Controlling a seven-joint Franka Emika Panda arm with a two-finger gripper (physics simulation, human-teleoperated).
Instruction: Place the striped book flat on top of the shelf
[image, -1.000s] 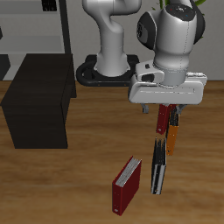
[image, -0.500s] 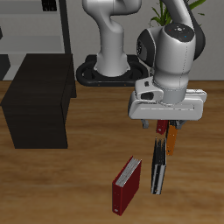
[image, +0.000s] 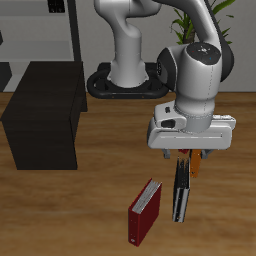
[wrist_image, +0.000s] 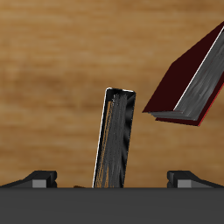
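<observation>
The striped book (image: 181, 197) stands on edge on the wooden table near the front edge, dark and narrow. In the wrist view the striped book (wrist_image: 116, 138) shows its page edge between my two fingertips (wrist_image: 39, 179). My gripper (image: 185, 160) is open and hangs just above the book's top edge; it holds nothing. The shelf (image: 45, 112), a low black cabinet, stands well away across the table, and its flat top is bare.
A dark red book (image: 145, 212) stands tilted beside the striped book; it also shows in the wrist view (wrist_image: 188, 83). An orange book (image: 199, 166) stands just behind my gripper. A grey open-frame rack (image: 45, 30) is behind the shelf. The robot base (image: 125, 80) is at the back.
My gripper has come down toward the striped book, staying open. It now covers the red book behind it. The books have not moved.
</observation>
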